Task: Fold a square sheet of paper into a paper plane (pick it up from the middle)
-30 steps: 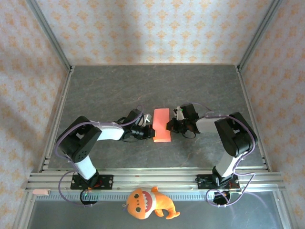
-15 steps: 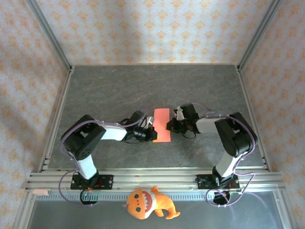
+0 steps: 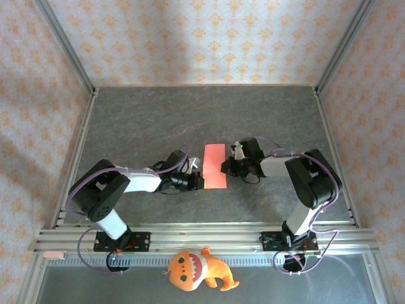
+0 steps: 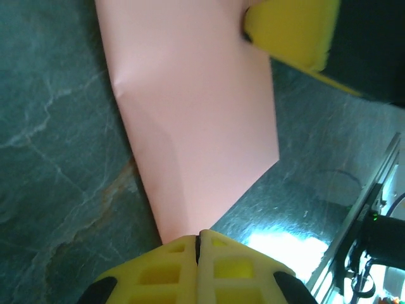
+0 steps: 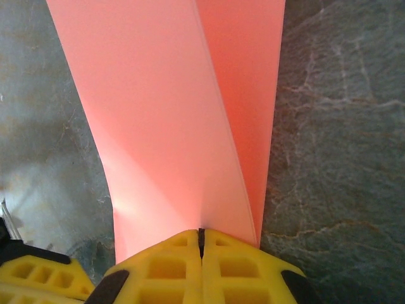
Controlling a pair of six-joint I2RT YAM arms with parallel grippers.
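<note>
The left arm (image 3: 101,193) has swung lower in the top view, its elbow now nearer the bottom left, and the left gripper (image 3: 199,182) has slid down the left edge of the square sheet of paper (image 3: 214,166) to its lower left corner. The right arm (image 3: 310,177) hasn't budged!

The grey marbled table (image 3: 139,120) takes up the middle of the frame. The two arms reach in from bottom left and bottom right and meet at the centre. Below the table's near rail, bottom centre, lies an orange plush toy (image 3: 190,269).

The sheet lies flat on the table just right of centre, folded into a narrow upright strip. In the right wrist view the sheet (image 5: 164,107) fills the top and middle, a top layer lapped over a lower one, its edge slanting down toward the bottom centre. In the left wrist view it (image 4: 196,120) runs from the top down to a corner at the bottom centre.

The right gripper (image 3: 223,167) sits at the middle of the strip's right edge. Up close, the right gripper (image 5: 201,244) has its yellow pads pressed tight together where the paper ends, and I can't tell whether a layer is nipped between them. The left gripper (image 4: 198,248) is clamped tight too, its tips right at the paper's corner
</note>
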